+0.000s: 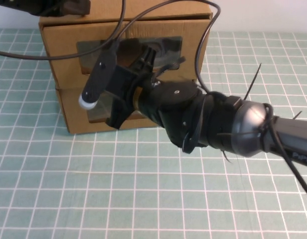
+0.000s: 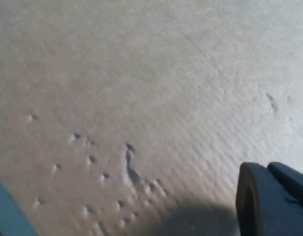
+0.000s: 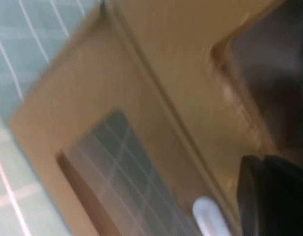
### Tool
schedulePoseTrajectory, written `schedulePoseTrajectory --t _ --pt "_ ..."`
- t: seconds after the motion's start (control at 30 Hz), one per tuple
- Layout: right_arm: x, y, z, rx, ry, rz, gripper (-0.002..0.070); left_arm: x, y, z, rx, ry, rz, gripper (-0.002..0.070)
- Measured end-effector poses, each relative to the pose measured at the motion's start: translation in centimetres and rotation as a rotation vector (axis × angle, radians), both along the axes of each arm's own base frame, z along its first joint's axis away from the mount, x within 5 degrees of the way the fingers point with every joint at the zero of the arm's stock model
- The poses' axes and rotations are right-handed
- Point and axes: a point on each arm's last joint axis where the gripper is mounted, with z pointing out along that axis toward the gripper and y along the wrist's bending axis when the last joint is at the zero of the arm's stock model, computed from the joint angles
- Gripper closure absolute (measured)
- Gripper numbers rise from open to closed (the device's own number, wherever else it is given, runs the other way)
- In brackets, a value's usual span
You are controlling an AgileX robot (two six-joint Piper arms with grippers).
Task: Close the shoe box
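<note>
Cardboard boxes are stacked in two tiers at the far side of the counter (image 1: 143,199), which is covered by a green mat with a white grid. The shoe box (image 1: 193,45) is seen as the upper one of the stack, its front panel with the clear window turned toward the robot. A small white tab (image 3: 206,219) is seen by the seam between it and the lower box (image 1: 74,119).

The right gripper (image 1: 102,112) is held against the front of the stack, reaching in from the right at the level of the seam. It is shut, its two fingertips side by side.

The left gripper (image 1: 54,7) is placed above the far left corner of the stack, close over bare cardboard. Whether it is spread or pressed together cannot be told.
</note>
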Motion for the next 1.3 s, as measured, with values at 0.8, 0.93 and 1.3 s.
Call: schedulePoseTrajectory --t 0.8,0.93,1.3 --pt "-3.3 -10.6 14.7 0.139 -0.081 -0.46 0.069 -16.2 3.4 9.8 0.151 -0.369 0.046 0.068" --pt "-2.2 -15.1 15.8 0.255 0.131 -0.604 0.069 -19.9 4.3 8.5 0.147 -0.4 0.107 0.068" --pt "-5.6 -26.0 19.6 0.646 0.223 -0.751 0.069 -26.4 5.7 -0.1 0.158 -0.316 0.167 0.068"
